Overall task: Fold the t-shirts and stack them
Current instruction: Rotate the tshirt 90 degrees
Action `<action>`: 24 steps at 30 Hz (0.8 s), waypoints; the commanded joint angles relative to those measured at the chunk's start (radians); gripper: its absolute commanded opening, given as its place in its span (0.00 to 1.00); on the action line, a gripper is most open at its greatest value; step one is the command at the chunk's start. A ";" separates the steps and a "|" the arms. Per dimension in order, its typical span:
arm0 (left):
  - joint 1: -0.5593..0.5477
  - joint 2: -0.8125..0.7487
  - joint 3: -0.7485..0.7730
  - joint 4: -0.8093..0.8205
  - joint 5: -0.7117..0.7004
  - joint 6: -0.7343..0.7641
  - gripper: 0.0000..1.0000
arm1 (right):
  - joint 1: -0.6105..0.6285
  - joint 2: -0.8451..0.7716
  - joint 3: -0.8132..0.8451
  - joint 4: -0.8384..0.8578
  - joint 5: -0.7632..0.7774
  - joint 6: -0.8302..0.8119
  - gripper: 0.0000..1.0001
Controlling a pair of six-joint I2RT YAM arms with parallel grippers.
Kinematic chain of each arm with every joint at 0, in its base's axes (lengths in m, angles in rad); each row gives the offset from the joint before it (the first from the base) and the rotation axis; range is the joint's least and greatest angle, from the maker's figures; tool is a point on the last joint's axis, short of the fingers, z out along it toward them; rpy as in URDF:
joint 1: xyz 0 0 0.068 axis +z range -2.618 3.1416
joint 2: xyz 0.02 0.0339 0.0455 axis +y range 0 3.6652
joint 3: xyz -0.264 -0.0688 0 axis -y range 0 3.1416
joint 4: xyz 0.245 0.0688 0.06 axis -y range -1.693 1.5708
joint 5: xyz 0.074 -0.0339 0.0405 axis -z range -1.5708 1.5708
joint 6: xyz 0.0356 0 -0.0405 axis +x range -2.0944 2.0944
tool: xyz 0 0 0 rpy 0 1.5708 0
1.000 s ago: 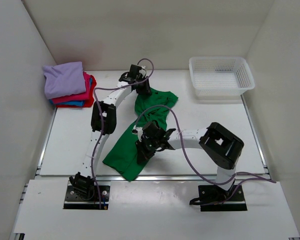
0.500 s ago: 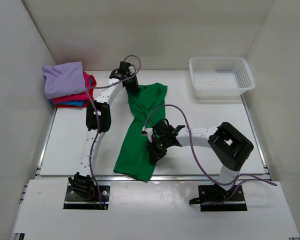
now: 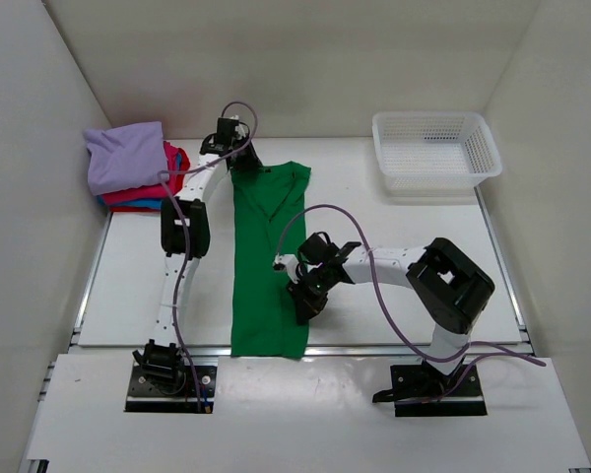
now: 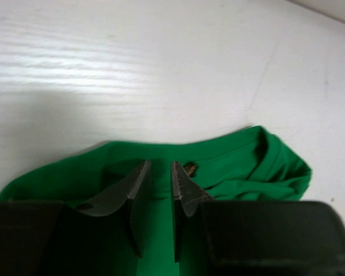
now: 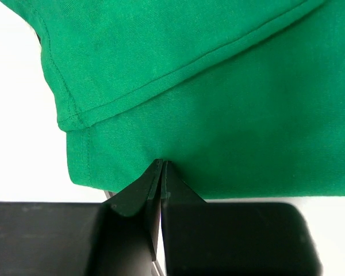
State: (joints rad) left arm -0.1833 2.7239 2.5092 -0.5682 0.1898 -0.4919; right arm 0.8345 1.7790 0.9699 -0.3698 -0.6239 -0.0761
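The bright green t-shirt (image 3: 261,266) lies as a long straight strip from the back of the table to its front edge. My left gripper (image 3: 238,158) is at its far collar end, jaws nearly together with green cloth (image 4: 241,167) between them (image 4: 160,164). My right gripper (image 3: 303,301) is at the strip's right edge, low down, shut on the edge of the cloth (image 5: 218,86) in the right wrist view (image 5: 161,162). A stack of folded shirts sits at the back left: lavender (image 3: 126,156) on top, pink-red (image 3: 150,187) below, blue (image 3: 143,204) under that.
A white mesh basket (image 3: 435,179) stands at the back right with nothing in it. White walls close in the table on the left, back and right. The right arm's purple cable loops over the shirt.
The shirt went from a bent diagonal strip to a straight strip. My left gripper moved left along the back with the collar end. My right gripper moved right with its edge.
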 commanded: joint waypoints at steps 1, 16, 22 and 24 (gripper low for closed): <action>-0.018 0.008 0.039 0.100 0.028 -0.037 0.31 | -0.020 0.060 0.012 -0.064 0.138 -0.063 0.00; 0.005 -0.713 -0.641 -0.135 0.016 0.159 0.43 | -0.028 -0.165 0.090 -0.073 0.381 0.203 0.21; -0.051 -1.356 -1.490 0.076 0.019 0.114 0.52 | 0.020 -0.291 -0.034 -0.107 0.493 0.418 0.33; -0.112 -1.453 -1.600 0.004 -0.015 0.145 0.52 | 0.054 -0.326 -0.086 -0.126 0.512 0.510 0.36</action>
State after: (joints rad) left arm -0.2195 1.3254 1.0241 -0.5331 0.2073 -0.3870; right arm 0.8436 1.5021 0.9360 -0.4488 -0.1925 0.2752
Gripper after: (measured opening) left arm 0.517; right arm 0.349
